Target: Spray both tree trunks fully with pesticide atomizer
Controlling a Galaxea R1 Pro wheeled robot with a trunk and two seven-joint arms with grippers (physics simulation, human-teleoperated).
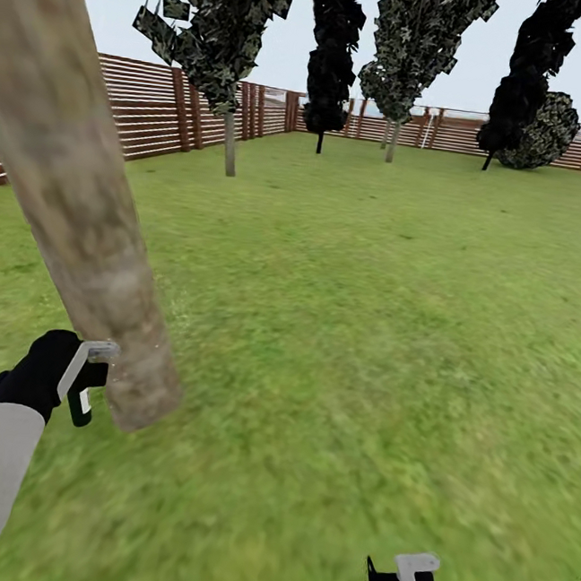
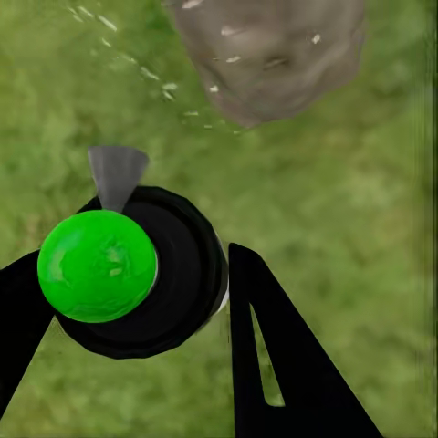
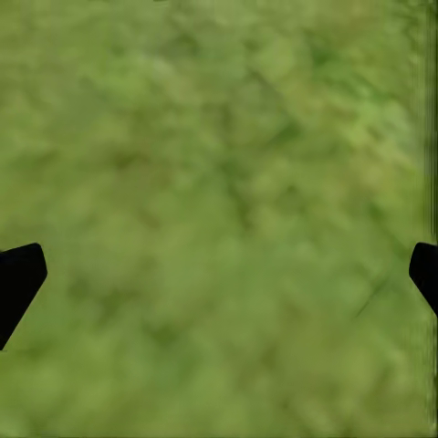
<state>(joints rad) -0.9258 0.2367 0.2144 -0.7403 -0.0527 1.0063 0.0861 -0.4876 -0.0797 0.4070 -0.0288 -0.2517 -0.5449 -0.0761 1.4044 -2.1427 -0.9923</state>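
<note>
From the head, the left end effector (image 1: 91,381) sits just beside the base of the near trunk (image 1: 75,203), which leans up and away to the left; the right end effector (image 1: 406,579) hangs low, well apart over the lawn (image 1: 369,317). The left wrist shows its fingers (image 2: 274,356) clamped on the atomizer (image 2: 137,274), with the trunk base and white specks (image 2: 137,68) just ahead. The right wrist shows wide, empty fingertips (image 3: 18,278) over grass.
</note>
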